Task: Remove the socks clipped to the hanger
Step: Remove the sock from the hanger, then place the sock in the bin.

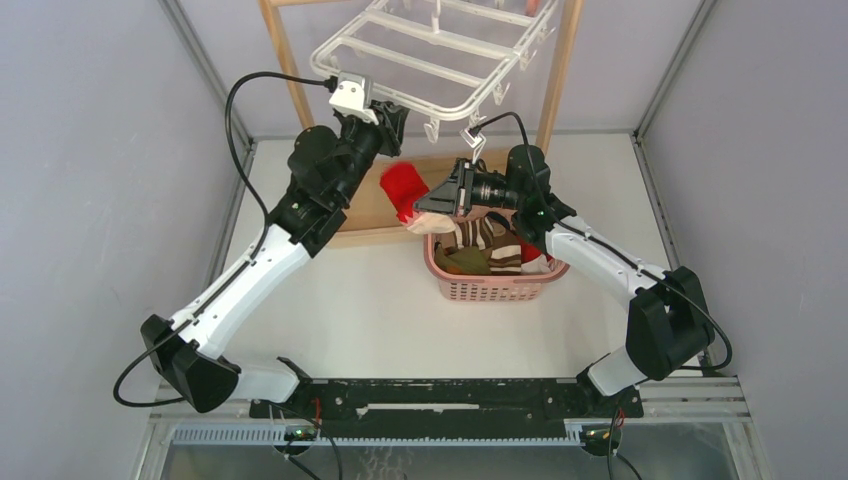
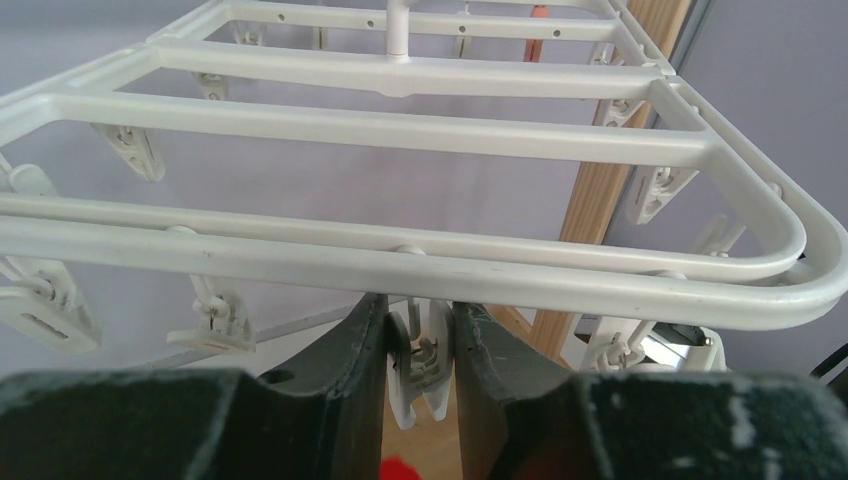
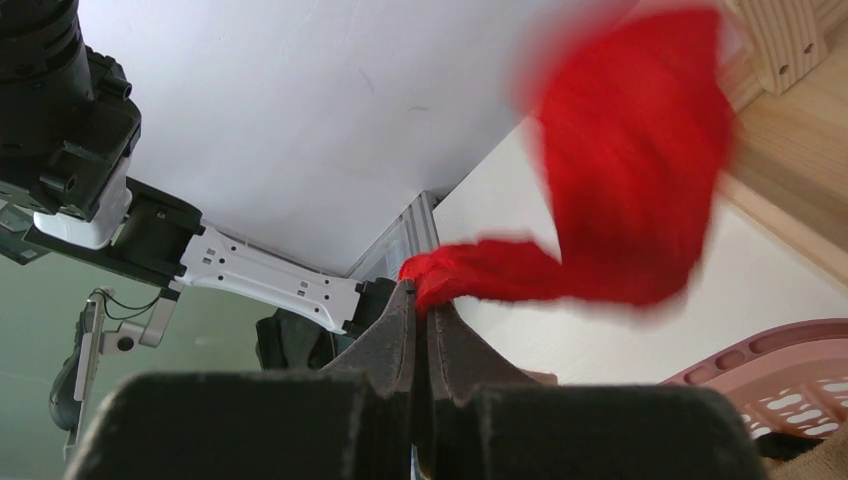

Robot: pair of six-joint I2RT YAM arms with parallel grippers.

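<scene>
Hanger: we see the white hanger hanging high at the back, inside the wooden frame, with small clips dangling under its rim and bars.
Left gripper: our left gripper is raised to the near rim of the hanger. Its dark fingers press from both sides on one clip that hangs under the near bar, so they are clamped on that clip.
Right gripper: our right gripper sits lower, beside the basket and below the hanger's near edge. Its fingertips are together, pinching one end of the red sock.
Red sock: it hangs in the air just below the left gripper and just beside the right one, above the board at the foot of the wooden frame. It is blurred in the right wrist view. A speck of red shows under the clamped clip in the left wrist view, but we cannot tell whether the sock's upper end is held by that clip.
Basket: a pink basket stands on the white table, under the right arm's wrist.
Socks in the basket: several socks lie heaped inside, brown-and-white striped, olive and white among them.
Far rim: we see a small orange-red strip there, too small for us to say what it is.
</scene>
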